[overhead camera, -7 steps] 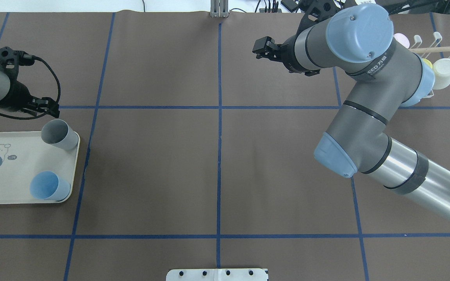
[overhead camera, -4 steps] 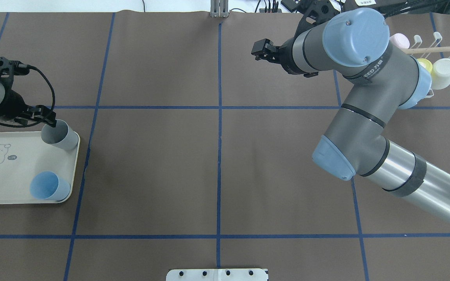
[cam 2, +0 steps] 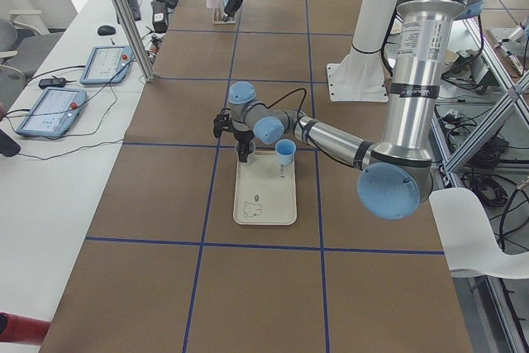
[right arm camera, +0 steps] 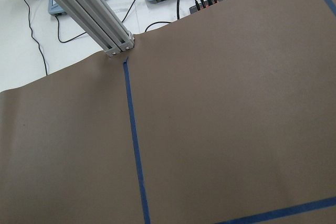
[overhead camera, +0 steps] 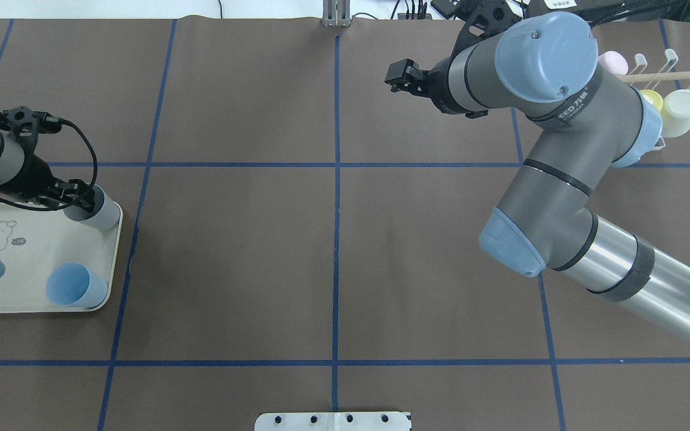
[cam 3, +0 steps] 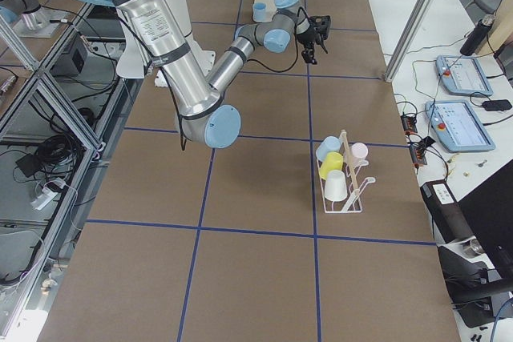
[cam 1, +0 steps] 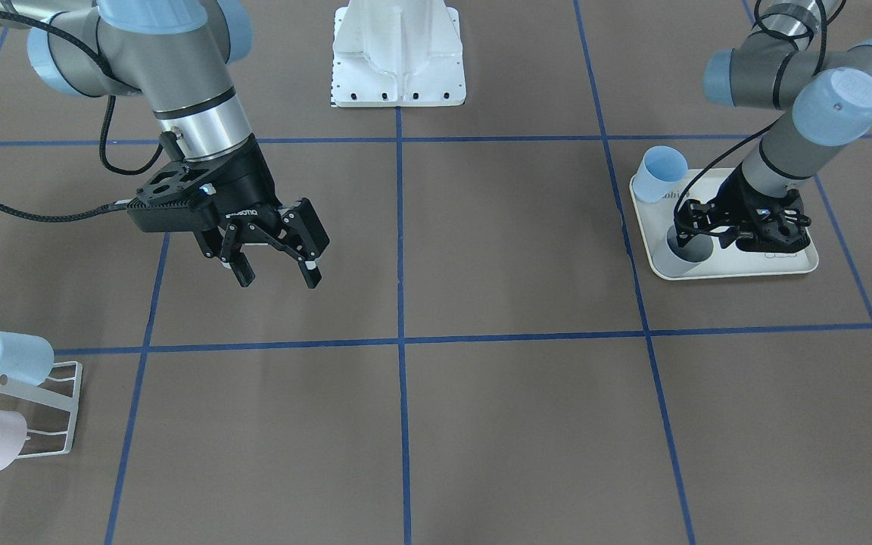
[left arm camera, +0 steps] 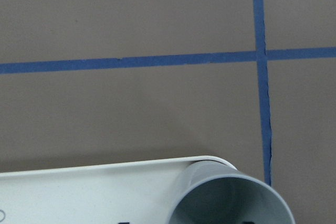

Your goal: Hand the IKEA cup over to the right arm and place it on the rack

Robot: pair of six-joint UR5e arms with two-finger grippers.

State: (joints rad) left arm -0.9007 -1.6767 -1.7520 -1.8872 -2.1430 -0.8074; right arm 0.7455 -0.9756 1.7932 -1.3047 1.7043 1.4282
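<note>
At the far right corner of the tray (overhead camera: 27, 263), the left gripper (overhead camera: 81, 200), jaws apart, should straddle the grey cup (overhead camera: 104, 215) wall squarely before closing

A tray (overhead camera: 33, 251) is set at the tabletop's (overhead camera: 333, 251) left edge. On it, a far cup (overhead camera: 98, 211) is stood in the far right corner and a near cup (overhead camera: 72, 286) in the near right corner. The left gripper (overhead camera: 79, 200) is placed at the far cup's rim. A rack (overhead camera: 680, 74), hung with cups (overhead camera: 680, 112), is set at the far right. The right gripper (cam 1: 277, 277) is held between the centre line and the rack.
</note>
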